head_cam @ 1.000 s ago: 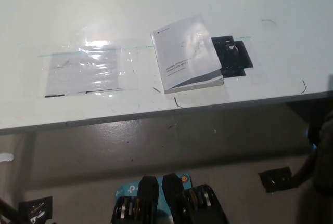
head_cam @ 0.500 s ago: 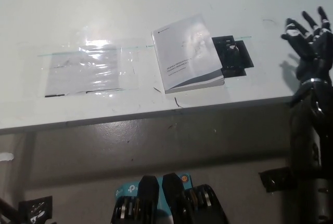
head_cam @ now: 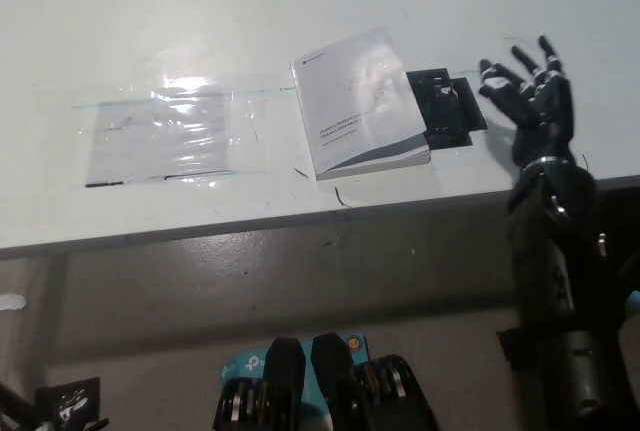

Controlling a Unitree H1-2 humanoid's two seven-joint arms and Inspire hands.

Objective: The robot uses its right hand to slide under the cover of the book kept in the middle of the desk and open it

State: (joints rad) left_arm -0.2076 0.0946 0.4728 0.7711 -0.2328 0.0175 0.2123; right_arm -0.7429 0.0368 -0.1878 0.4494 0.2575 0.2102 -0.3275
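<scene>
White desk (head_cam: 200, 11) across the upper frame, closed book (head_cam: 360, 103) at centre, pale cover with dark lines too small to read. Black right hand (head_cam: 530, 101) at right of book, apart from it, fingers spread, grasping nothing. Clear plastic sleeve (head_cam: 165, 133) at left, black pad (head_cam: 447, 106) beside book.

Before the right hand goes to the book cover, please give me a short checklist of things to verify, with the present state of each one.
1. Book closed and flat on the desk: ok.
2. Right hand open, holding nothing: ok.
3. Right hand beside the book, at its right and apart from it: ok.
4. Path to the cover's right edge free: not ok, a black object lies against that edge.
5. Plastic sheet apart from the book: ok.
6. Left hand out of the way: ok.
</scene>
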